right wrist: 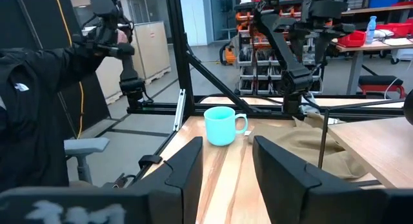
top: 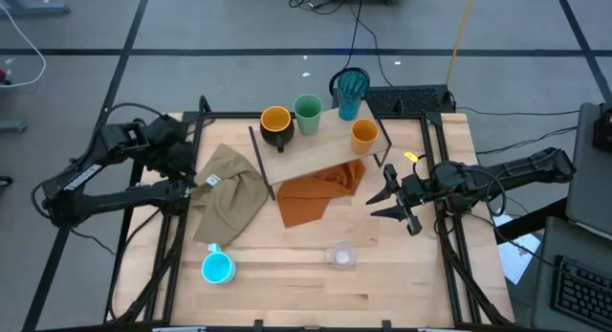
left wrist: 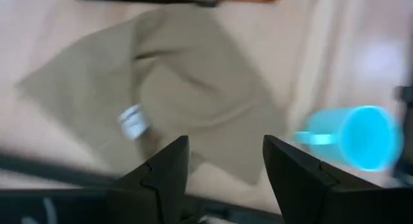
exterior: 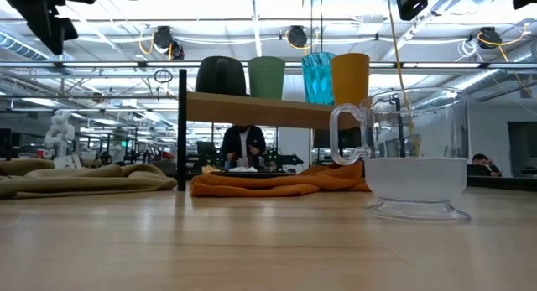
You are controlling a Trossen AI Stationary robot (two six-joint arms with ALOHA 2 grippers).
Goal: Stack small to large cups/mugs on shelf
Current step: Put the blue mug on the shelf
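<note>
On the shelf stand a black mug with a yellow inside, a green cup, a teal ribbed tumbler and an orange cup, side by side on their bases. A bright blue mug and a small clear handled glass stand on the tabletop near the front. My left gripper hangs open above the olive cloth, tipped downward. My right gripper is open, held level right of the shelf, pointing toward the table's left. Neither has anything between its fingers.
An olive cloth lies left of the shelf, and an orange cloth lies under and in front of it. Black frame rails run along both table sides. A person's dark sleeve shows beyond the table's left side.
</note>
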